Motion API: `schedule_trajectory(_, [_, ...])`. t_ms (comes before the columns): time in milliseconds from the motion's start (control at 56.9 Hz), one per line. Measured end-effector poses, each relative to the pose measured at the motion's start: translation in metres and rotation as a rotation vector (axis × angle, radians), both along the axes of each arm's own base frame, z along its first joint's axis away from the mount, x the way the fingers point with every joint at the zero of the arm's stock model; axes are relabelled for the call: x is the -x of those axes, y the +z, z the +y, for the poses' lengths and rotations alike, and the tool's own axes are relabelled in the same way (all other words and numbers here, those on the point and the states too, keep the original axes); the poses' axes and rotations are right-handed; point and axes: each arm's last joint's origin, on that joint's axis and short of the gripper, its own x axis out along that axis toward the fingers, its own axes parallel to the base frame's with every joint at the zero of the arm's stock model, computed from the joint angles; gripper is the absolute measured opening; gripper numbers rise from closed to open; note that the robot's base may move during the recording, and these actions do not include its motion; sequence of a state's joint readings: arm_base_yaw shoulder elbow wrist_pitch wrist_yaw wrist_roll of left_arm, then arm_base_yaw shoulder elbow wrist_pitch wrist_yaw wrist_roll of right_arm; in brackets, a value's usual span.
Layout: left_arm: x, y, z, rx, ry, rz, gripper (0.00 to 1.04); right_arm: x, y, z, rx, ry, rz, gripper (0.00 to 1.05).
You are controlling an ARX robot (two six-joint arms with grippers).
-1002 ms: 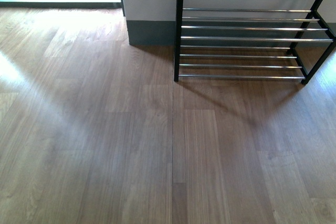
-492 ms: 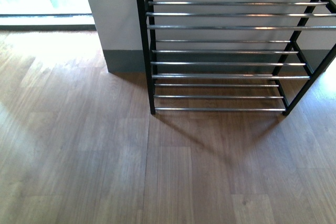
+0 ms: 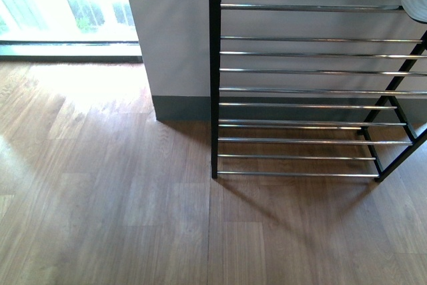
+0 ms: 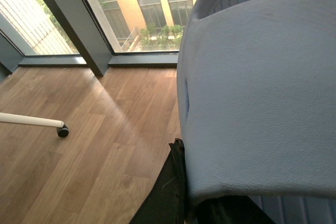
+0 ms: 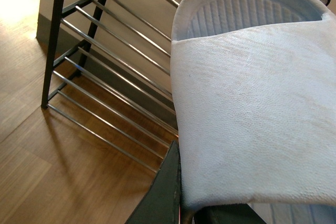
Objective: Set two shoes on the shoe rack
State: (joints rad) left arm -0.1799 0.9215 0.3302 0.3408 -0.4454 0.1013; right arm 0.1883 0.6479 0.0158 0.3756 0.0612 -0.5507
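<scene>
— Wood floor (image 3: 100,218) runs up to the chrome-rodded shoe rack (image 3: 300,89) just ahead of you. What are you carrying?

— Both pale blue slides, held off the floor. Your left slide (image 4: 252,93) hangs over floor near the window, and your right slide (image 5: 247,103) is close by the rack's rods.

— And the grip?

— Your left fingers (image 4: 165,192) and right fingers (image 5: 168,192) are each closed on a slide's edge. You're at the carry-in. Next, I'd say, settle the right slide flat across two rods, then bring the left alongside.
</scene>
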Motion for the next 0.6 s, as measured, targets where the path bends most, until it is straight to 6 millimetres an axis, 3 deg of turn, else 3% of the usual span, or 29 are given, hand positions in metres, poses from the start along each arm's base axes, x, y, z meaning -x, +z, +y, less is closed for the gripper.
schedule_trajectory(598, [0.0, 0.0, -0.0001, 0.0, -0.001, 0.0, 0.02, 0.0, 0.0, -0.0001, 0.001, -0.003, -0.001, 0.02])
